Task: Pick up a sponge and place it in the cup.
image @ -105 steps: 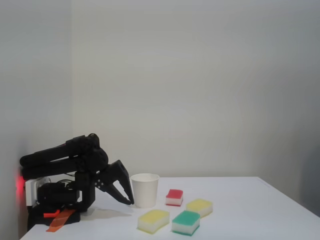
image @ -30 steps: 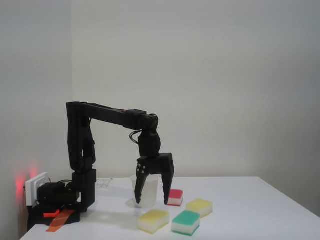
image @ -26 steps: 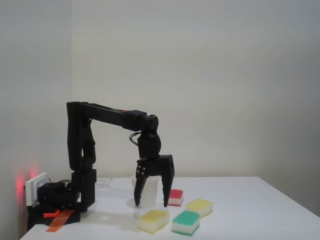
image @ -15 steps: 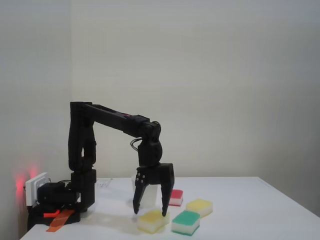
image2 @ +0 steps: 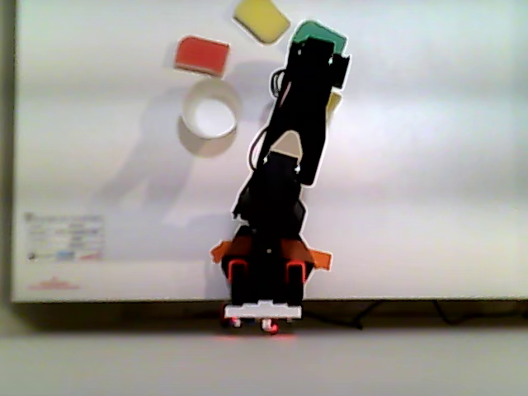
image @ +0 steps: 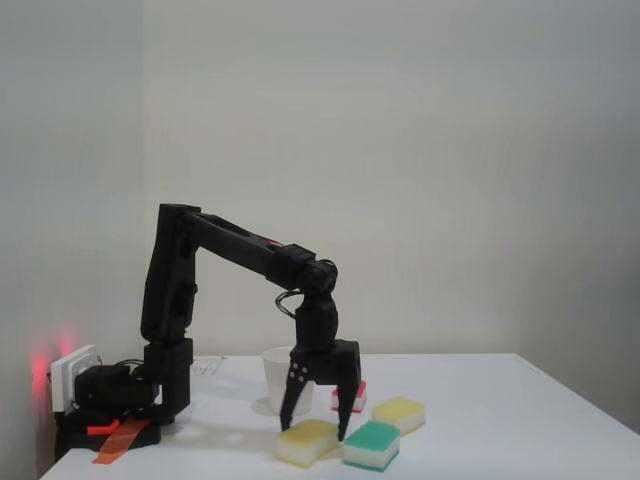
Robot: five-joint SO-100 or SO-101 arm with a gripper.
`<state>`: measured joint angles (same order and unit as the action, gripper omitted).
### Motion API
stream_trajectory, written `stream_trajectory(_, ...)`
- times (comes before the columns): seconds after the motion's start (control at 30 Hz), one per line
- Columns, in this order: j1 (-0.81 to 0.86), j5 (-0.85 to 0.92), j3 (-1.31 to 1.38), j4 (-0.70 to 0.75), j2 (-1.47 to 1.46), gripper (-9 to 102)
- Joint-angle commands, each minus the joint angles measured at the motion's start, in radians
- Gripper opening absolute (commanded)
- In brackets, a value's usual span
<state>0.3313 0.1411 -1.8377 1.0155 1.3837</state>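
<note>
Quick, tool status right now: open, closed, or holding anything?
Tool: open and holding nothing, its fingers spread and pointing down just above the pale yellow sponge. The cup stands behind it.

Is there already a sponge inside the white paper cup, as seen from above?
No. In the other view, the cup shows a bare white inside, and the pale yellow sponge lies on the table.

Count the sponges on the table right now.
4. In the fixed view: pale yellow sponge at front under the open gripper, green-topped sponge right of it, deeper-yellow sponge behind that, red-topped sponge beside the cup, partly hidden by the gripper.
</note>
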Motion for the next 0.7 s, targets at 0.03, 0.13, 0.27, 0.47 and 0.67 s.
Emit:
stream_trajectory(0.03, 0.011, 0.005, 0.058, -0.017, -0.008, 29)
stream_trajectory(0.13, 0.014, 0.018, 0.071, -0.037, -0.037, 24)
stream_trajectory(0.27, 0.014, 0.026, 0.074, -0.054, -0.049, 6)
stream_trajectory(0.47, -0.009, -0.031, 0.078, -0.011, -0.020, 0)
stream_trajectory(0.67, -0.002, -0.009, 0.244, 0.235, 0.029, 0)
